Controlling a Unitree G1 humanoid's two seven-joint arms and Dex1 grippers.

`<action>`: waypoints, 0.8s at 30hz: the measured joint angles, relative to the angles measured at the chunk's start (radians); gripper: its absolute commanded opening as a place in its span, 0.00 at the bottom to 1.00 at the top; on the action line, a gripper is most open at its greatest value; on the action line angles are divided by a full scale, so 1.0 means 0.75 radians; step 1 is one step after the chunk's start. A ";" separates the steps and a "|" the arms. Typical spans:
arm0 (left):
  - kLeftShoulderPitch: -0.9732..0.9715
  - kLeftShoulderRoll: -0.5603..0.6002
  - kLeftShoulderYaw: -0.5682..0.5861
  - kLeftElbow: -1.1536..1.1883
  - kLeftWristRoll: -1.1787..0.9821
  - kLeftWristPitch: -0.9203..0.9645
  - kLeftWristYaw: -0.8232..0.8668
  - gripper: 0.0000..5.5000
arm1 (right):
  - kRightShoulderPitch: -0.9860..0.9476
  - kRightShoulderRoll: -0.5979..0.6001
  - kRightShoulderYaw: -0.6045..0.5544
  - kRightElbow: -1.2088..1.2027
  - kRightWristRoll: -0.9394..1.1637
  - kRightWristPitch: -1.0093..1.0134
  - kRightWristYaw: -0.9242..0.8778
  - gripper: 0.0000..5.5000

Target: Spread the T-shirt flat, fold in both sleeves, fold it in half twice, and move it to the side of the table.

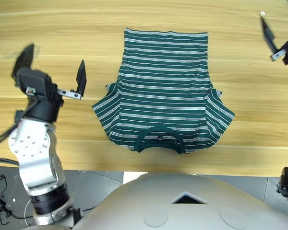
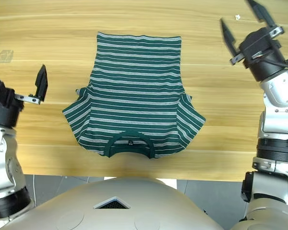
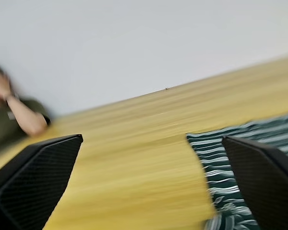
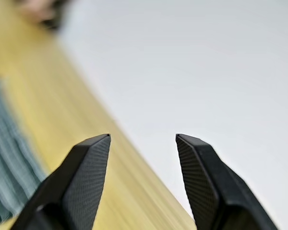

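The green striped T-shirt [image 1: 163, 91] lies flat on the wooden table [image 1: 254, 143] straight in front of me, with the collar nearest me, the hem far and a sleeve out on each side. My left gripper [image 1: 53, 67] hangs spread wide near its left sleeve, not touching it. My right gripper [image 2: 240, 19] — also spread, holding nothing — sits off the hem's right corner.
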 measured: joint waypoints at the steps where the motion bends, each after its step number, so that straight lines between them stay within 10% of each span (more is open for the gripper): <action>1: 0.007 -0.044 0.010 -0.001 -0.084 0.025 0.009 0.98 | 0.000 0.064 -0.012 0.036 0.036 0.002 -0.032 0.46; 16: 0.204 -0.158 -0.165 0.301 -0.216 0.216 0.026 0.98 | 0.000 0.178 -0.026 0.034 0.051 -0.038 -0.107 0.46; 24: 0.204 -0.151 -0.198 0.338 -0.167 0.177 0.039 0.72 | 0.018 0.177 -0.034 0.025 0.043 -0.038 -0.096 0.46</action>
